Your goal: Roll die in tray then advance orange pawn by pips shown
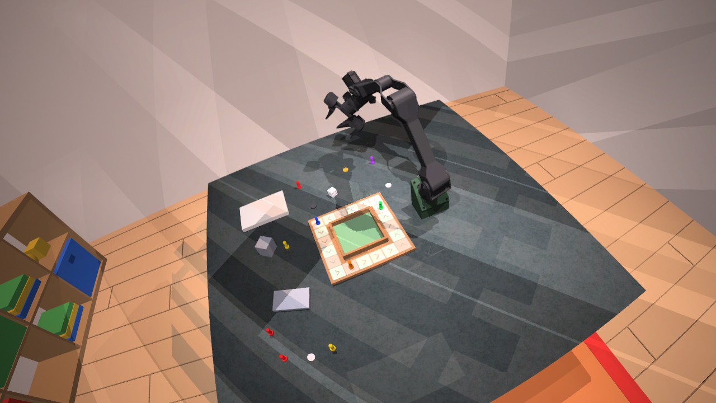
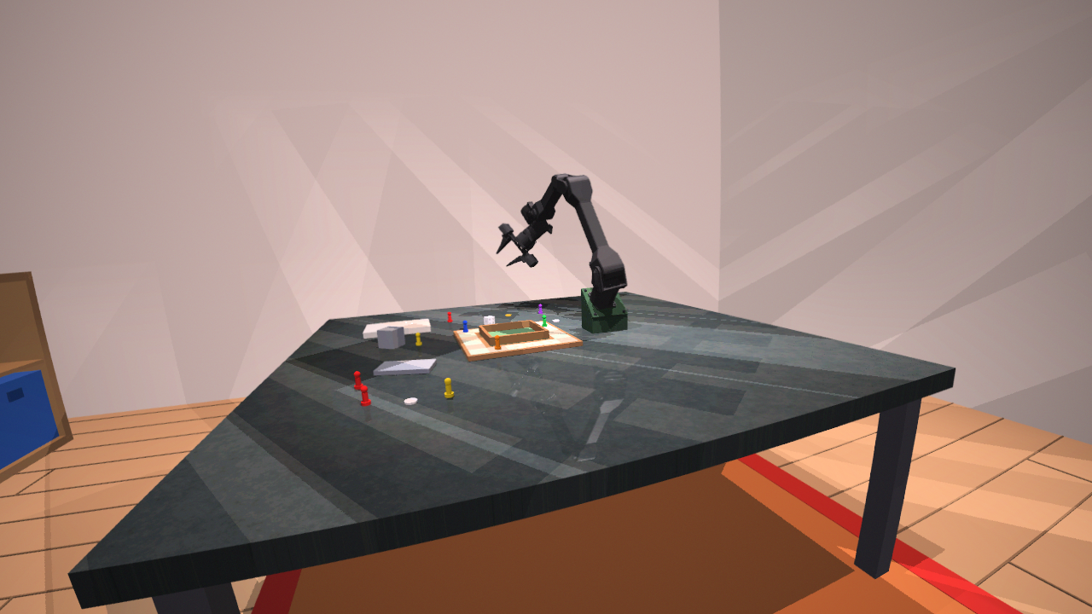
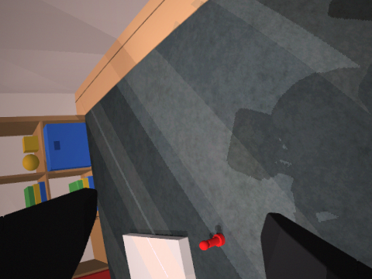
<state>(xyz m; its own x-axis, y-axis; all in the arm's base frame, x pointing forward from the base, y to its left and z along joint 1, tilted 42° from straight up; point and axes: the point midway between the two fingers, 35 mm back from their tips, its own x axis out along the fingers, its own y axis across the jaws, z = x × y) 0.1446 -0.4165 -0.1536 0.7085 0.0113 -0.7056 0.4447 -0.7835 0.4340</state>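
A white die (image 1: 332,191) (image 2: 489,320) lies on the table behind the board. The tray (image 1: 365,249) (image 2: 514,338) is a brown-walled box with a green floor in the middle of the square arrow board (image 1: 331,282) (image 2: 467,356). My orange pawn (image 1: 350,265) (image 2: 497,343) stands on the board's front row, one square right of the front-left corner. A blue pawn (image 1: 317,220) (image 2: 465,326) stands at the back-left corner and a green pawn (image 1: 380,205) (image 2: 544,321) at the back right. My gripper (image 1: 331,122) (image 2: 502,259) (image 3: 181,215) is open and empty, high above the table's back part.
A red pawn (image 1: 298,184) (image 3: 212,242) and a white slab (image 1: 263,209) (image 3: 158,257) are back left. A grey cube (image 1: 265,245) and yellow pawn (image 1: 286,244) are left of the board. A purple pawn (image 1: 372,160) stands behind it. A pale slab (image 1: 291,299), more pawns and a white disc (image 1: 310,356) lie in front.
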